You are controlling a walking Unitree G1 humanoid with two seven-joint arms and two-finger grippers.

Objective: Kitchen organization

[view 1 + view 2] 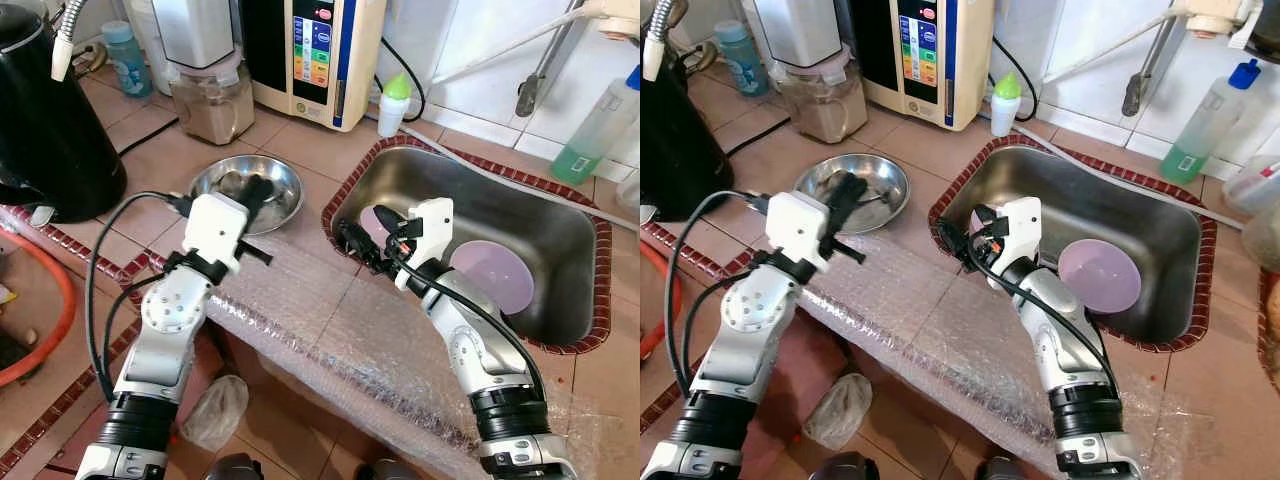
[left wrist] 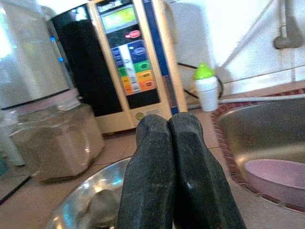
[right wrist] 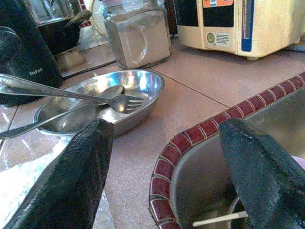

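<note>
A steel bowl (image 1: 278, 178) sits on the tiled counter left of the sink, with a fork (image 3: 121, 101) and a spoon (image 3: 110, 91) resting in it. My left gripper (image 1: 256, 190) hovers over the bowl's near side, its fingers (image 2: 152, 157) pressed shut with nothing seen between them. At the left rim of the steel sink (image 1: 560, 235), my right gripper (image 1: 366, 232) is open and holds nothing; one finger hangs over the counter, the other over the basin. A pale purple plate (image 1: 497, 276) lies in the sink, and a thin white stick (image 3: 219, 219) lies on the basin floor.
Bubble wrap (image 1: 330, 330) covers the counter's front edge. A black kettle (image 1: 45, 120) stands at the left. At the back are a jar of powder (image 1: 212, 100), a cream water machine (image 1: 315, 55), a small green-capped bottle (image 1: 394, 103) and a soap bottle (image 1: 598, 125).
</note>
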